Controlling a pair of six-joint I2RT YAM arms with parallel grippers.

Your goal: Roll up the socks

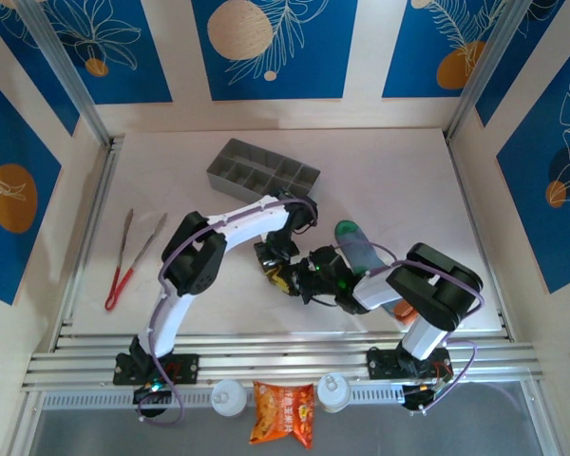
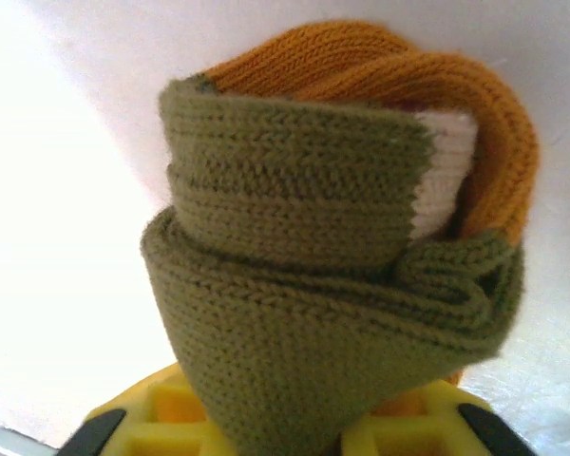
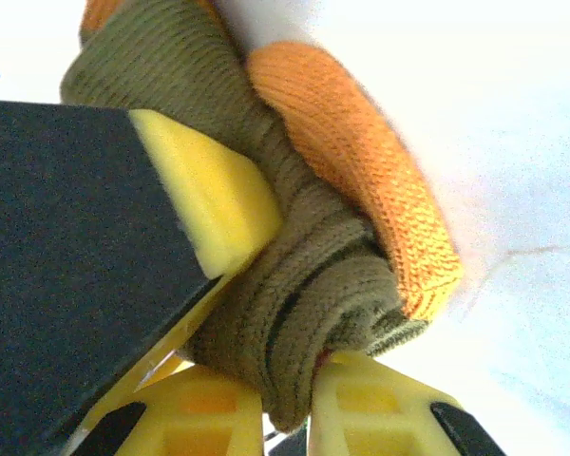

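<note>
From above, the left gripper (image 1: 271, 269) and the right gripper (image 1: 310, 275) meet nose to nose near the middle of the table (image 1: 408, 190). The grey-blue sock (image 1: 358, 249) lies flat and unrolled just beside them, partly under the right arm. In the left wrist view the olive-brown sock (image 2: 313, 285) is a tight bundle, olive turns wrapped around an orange and cream core. Its lower point dips between the left gripper's yellow fingers (image 2: 142, 427), but whether they pinch the fabric or merely flank it I cannot tell. In the right wrist view the right gripper's yellow fingers (image 3: 380, 408) stand narrow, with the end of the olive roll squeezed between them and the orange toe bulging out to the side. A yellow pad (image 3: 209, 204) of the left gripper presses on the roll from the other flank. The step in hand looks like finishing the first roll, the right gripper taking hold of the bundle. The next move probably calls for keeping that grip firm so the turns do not spring loose while the left one lets go or tucks the outer layer. The grey-blue sock has yet to be rolled.
</note>
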